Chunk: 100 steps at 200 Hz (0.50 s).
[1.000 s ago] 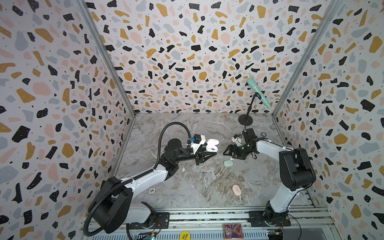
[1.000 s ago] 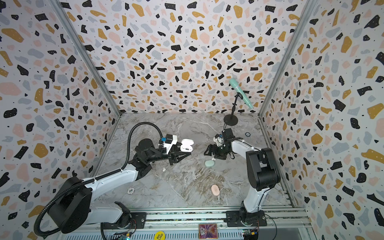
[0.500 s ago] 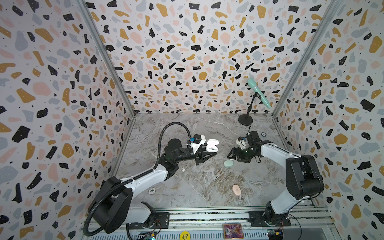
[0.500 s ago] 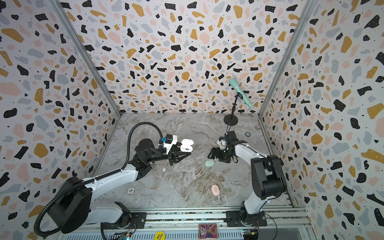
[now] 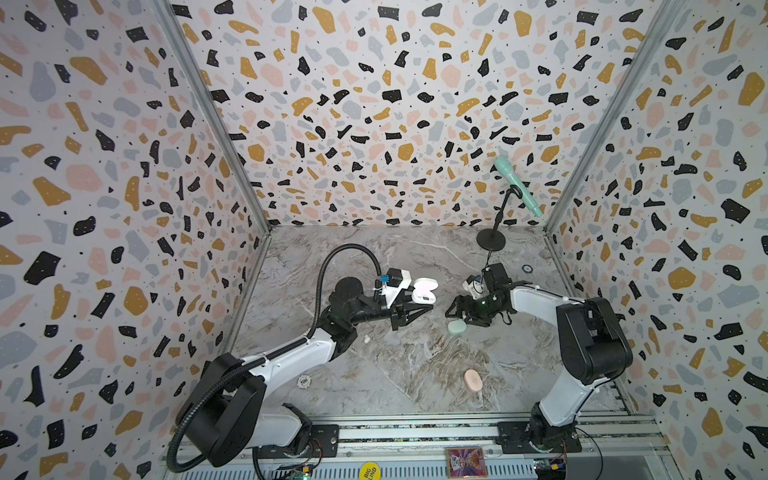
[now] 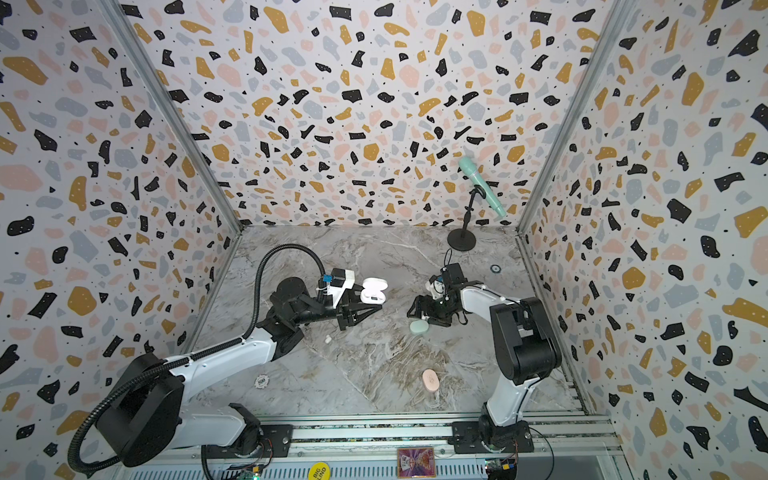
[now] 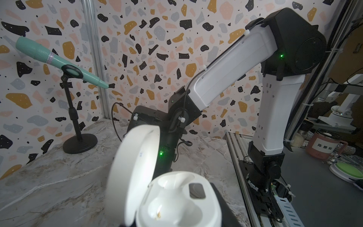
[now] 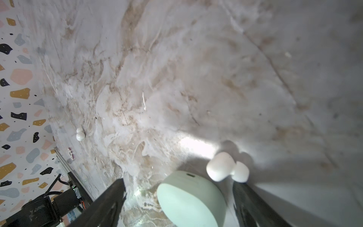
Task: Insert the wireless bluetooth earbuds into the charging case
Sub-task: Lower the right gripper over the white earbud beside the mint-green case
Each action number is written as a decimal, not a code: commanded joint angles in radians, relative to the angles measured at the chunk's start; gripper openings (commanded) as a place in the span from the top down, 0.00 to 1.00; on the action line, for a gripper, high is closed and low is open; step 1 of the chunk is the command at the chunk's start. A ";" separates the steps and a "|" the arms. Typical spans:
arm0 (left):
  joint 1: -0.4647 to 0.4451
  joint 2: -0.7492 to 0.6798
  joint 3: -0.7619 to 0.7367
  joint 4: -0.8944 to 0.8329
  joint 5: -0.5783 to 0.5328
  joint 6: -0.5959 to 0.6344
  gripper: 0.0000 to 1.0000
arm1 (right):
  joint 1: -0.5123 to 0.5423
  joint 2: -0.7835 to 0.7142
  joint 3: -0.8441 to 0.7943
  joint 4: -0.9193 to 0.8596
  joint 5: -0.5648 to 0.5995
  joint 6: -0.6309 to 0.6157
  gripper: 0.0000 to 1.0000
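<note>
My left gripper is shut on the open white charging case, held above the table. In the left wrist view its lid stands up and both wells in the base are empty. My right gripper is open and low over the table, its fingers either side of a shut mint green case. One white earbud lies just past one fingertip, beside that case. A second white earbud lies on the table below the left gripper.
A shut pink case lies toward the front of the marble table. A mint microphone on a black stand is at the back right. A poker chip lies front left, and a small dark ring near the right wall.
The right arm has shifted slightly around the mint green case, its gripper still open. The left arm and the white case have not moved.
</note>
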 commanded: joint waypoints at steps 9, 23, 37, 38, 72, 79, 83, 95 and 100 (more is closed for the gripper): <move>0.007 0.000 -0.010 0.060 0.017 0.002 0.67 | 0.035 0.046 0.083 0.030 -0.010 0.025 0.13; 0.007 -0.001 -0.008 0.059 0.018 0.001 0.67 | 0.052 0.072 0.124 0.036 -0.037 0.033 0.13; 0.008 -0.003 -0.007 0.054 0.019 0.002 0.67 | 0.074 0.083 0.162 0.035 -0.068 0.045 0.13; 0.009 -0.003 -0.007 0.054 0.018 0.002 0.67 | 0.074 0.083 0.162 0.035 -0.068 0.045 0.13; 0.012 -0.009 -0.005 0.040 0.017 0.011 0.68 | 0.089 0.050 0.187 0.016 -0.082 0.055 0.13; 0.012 -0.007 -0.004 0.040 0.017 0.010 0.68 | 0.087 0.044 0.188 0.004 -0.070 0.048 0.13; 0.012 -0.007 -0.005 0.041 0.017 0.010 0.68 | 0.085 0.040 0.187 -0.005 -0.062 0.043 0.13; 0.012 -0.005 -0.006 0.045 0.017 0.007 0.68 | 0.078 0.033 0.186 -0.030 -0.028 0.028 0.13; 0.012 -0.006 -0.004 0.048 0.018 0.005 0.68 | 0.074 0.030 0.180 -0.035 -0.020 0.024 0.13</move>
